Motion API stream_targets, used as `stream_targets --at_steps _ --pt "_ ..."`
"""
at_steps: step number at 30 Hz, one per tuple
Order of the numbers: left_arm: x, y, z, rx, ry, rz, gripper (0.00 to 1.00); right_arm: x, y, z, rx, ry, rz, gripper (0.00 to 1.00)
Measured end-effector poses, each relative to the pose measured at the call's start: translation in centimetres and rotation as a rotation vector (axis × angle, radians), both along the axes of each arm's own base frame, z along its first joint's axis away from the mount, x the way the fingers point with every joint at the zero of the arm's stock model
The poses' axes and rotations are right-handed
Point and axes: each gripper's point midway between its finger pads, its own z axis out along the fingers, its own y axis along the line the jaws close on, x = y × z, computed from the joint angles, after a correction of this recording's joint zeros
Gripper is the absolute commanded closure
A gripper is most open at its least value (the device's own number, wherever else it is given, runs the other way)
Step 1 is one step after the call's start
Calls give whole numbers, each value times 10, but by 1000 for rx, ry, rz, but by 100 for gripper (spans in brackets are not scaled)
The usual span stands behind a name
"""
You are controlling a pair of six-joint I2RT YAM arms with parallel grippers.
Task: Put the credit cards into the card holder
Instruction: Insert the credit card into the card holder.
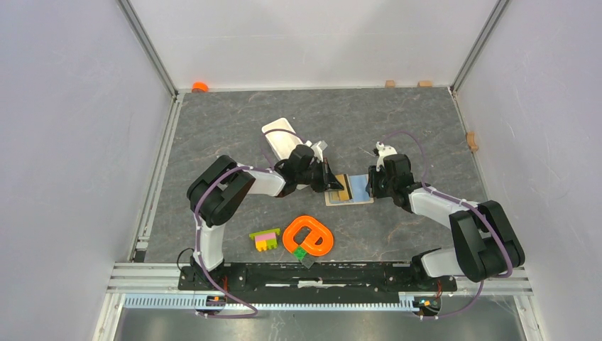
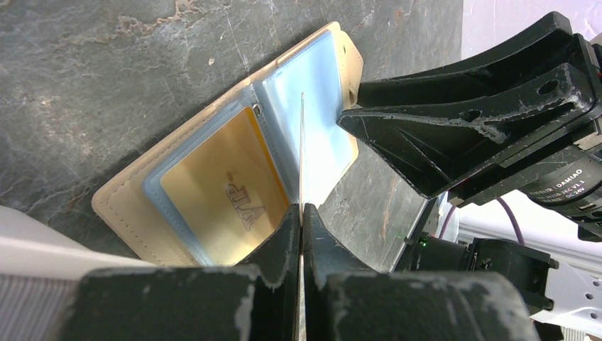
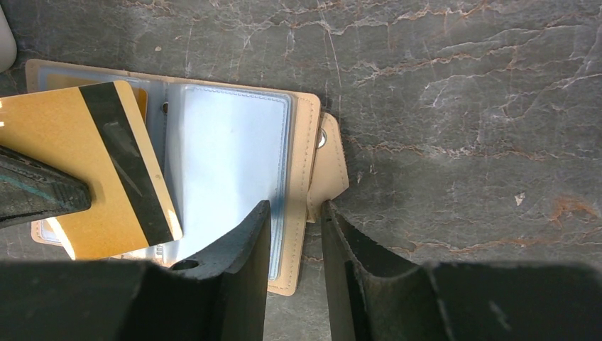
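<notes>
Card holder (image 3: pixel 304 177) half hidden behind left claw (image 2: pixel 301 210)'s card (image 3: pixel 78 163)

Your left arm (image 1: pixel 266 183) and right arm (image 1: pixel 433 202) are each built from smooth white tube links set between bulky black joint housings. A thin purple cable (image 2: pixel 512 219) loops loosely along each one. Both rise from a long black base rail (image 1: pixel 312 273). The left gripper (image 2: pixel 302 213) and right gripper (image 3: pixel 294 213) carry matte black wedge-shaped fingers (scuffed grey along the edges). A black motor casing (image 2: pixel 568 185) reads DAMIAO in white.
</notes>
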Motion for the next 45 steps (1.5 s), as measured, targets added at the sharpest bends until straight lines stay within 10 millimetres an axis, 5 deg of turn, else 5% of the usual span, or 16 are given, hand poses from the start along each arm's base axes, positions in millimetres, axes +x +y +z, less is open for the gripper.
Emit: stream_targets --at_steps 45 --pt "1 4 -12 157 83 -5 98 1 -2 1 -8 -4 -11 64"
